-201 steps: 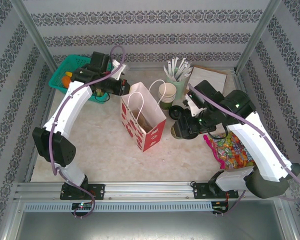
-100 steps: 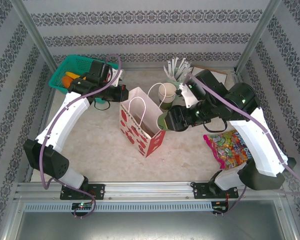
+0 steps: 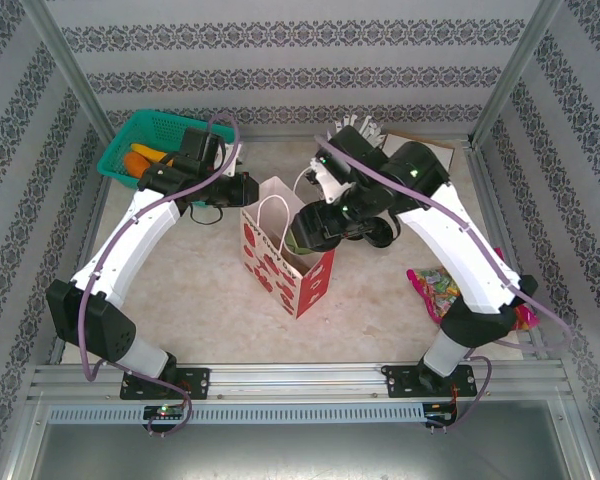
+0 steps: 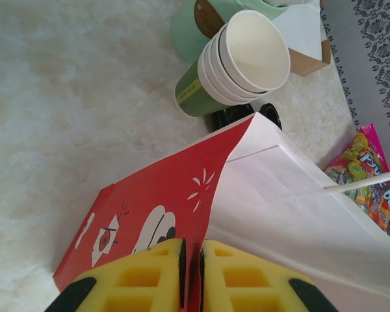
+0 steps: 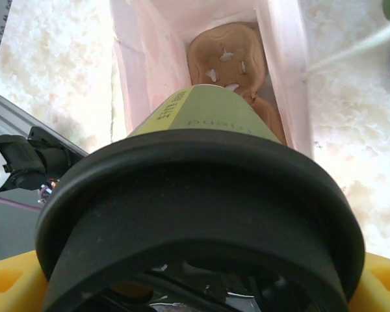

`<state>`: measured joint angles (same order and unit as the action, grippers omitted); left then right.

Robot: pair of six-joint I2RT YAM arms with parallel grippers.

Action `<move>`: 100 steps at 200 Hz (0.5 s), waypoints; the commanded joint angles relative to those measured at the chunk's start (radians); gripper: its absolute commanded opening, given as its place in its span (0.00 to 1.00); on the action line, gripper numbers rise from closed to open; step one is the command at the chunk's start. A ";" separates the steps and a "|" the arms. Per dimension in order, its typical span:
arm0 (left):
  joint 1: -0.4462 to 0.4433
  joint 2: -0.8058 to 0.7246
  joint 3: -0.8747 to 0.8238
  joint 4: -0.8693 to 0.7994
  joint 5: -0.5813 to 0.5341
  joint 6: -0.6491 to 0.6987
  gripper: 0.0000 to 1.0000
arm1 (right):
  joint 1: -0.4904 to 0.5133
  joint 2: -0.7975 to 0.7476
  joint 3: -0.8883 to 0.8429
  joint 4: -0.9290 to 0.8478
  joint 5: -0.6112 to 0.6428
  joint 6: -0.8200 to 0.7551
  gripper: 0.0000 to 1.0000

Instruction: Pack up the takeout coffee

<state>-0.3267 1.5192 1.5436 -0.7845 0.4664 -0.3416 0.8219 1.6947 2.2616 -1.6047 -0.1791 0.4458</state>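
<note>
right now the right gripper (image 3: 320, 222) holds the takeout coffee (image 5: 201, 120) at its black lid (image 5: 201, 195) end, yellow pads clamped on either side. the cup is tilted base-first over the open mouth of the paper bag (image 3: 280, 255), which stands mid-bench (image 3: 200, 290). the left gripper (image 4: 192, 273) is pinched closed on the bag's far-left rim, holding the mouth open. something brown (image 5: 224, 58) lies at the bottom of the bag. the step in hand looks to be the lowering. to do it well, i'd bring the cup upright before it goes down, centre it between the bag's walls, and steer clear of the white cord handle (image 5: 351, 49). i'd set it into the brown thing, a cup carrier, and let go only once the base sits flat. a grip so near the lid could pop it off.
</note>
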 commanded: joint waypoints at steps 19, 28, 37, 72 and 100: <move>-0.010 -0.021 -0.005 0.027 0.041 0.014 0.28 | 0.023 0.046 0.033 0.015 0.024 0.028 0.66; -0.009 -0.025 -0.001 0.027 0.045 0.022 0.33 | 0.023 0.051 0.031 0.024 0.020 0.029 0.66; -0.010 -0.032 0.002 0.026 0.051 0.031 0.38 | 0.024 0.053 0.028 0.033 0.013 0.031 0.66; -0.009 -0.065 0.027 0.021 0.066 0.073 0.47 | 0.026 0.054 -0.018 0.094 -0.037 0.024 0.66; -0.010 -0.083 0.027 0.018 0.162 0.134 0.50 | 0.025 0.062 -0.037 0.103 -0.029 0.025 0.66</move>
<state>-0.3267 1.4807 1.5444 -0.7769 0.5350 -0.2806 0.8360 1.7458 2.2444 -1.5295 -0.1936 0.4644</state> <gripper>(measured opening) 0.492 0.820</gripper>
